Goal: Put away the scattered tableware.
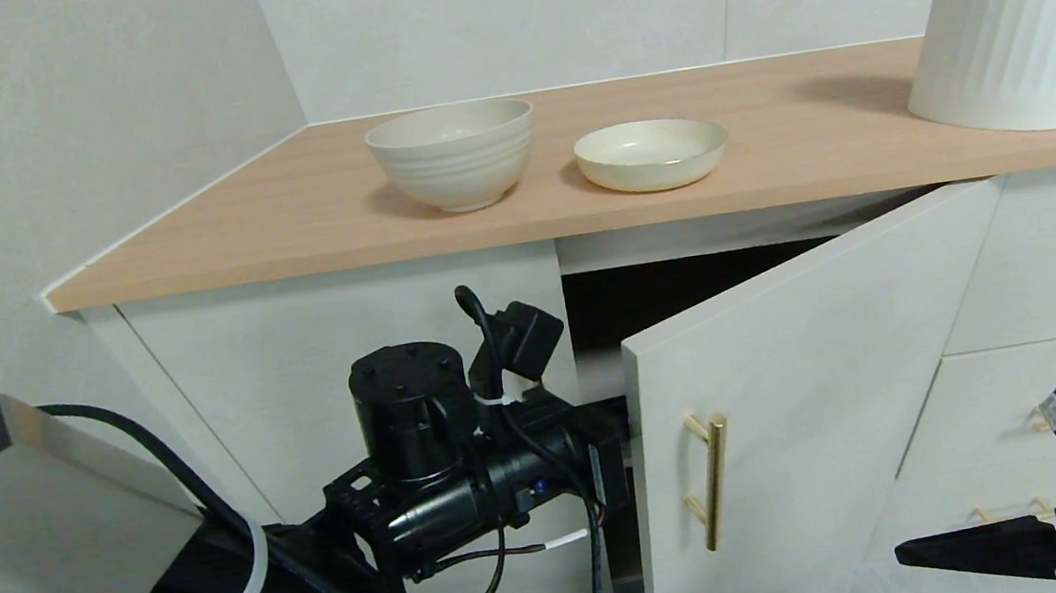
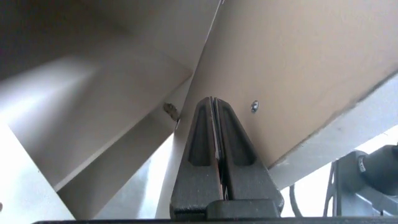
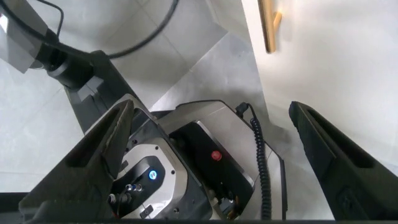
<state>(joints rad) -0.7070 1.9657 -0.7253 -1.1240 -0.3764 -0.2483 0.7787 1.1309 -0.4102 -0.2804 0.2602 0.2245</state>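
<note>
Your left gripper [image 2: 213, 102] has its fingers nearly shut w/ a thin gap between them. Its tip sits at the inner face of the white cabinet door [image 1: 801, 384], close to a small screw [image 2: 254, 107]; can't tell if it actually touches. My read: it's tucked behind the door edge to push it outward, so no grip is needed, hence the nearly closed claw. The door stands partly swung out, the brass bar handle [image 1: 712, 480] on its outer face is untouched, and there's dark cabinet space behind.

Your right gripper [image 3: 210, 109] is spread wide and empty, hanging low and well apart from the door. Prob. parked out of the swing path, ready for a pick.

The tableware is up on the light wood countertop [image 1: 278, 226]. The beige ribbed ceramic bowl [image 1: 453, 156] and the shallow cream dish [image 1: 652, 153] are both upright, side by side w/ a gap, above the opening. Neither is stowed yet. A tall white fluted container [image 1: 1026, 4] stands farther to the right.

Writing: no labels or print legible on the bowl, dish, door or container.
</note>
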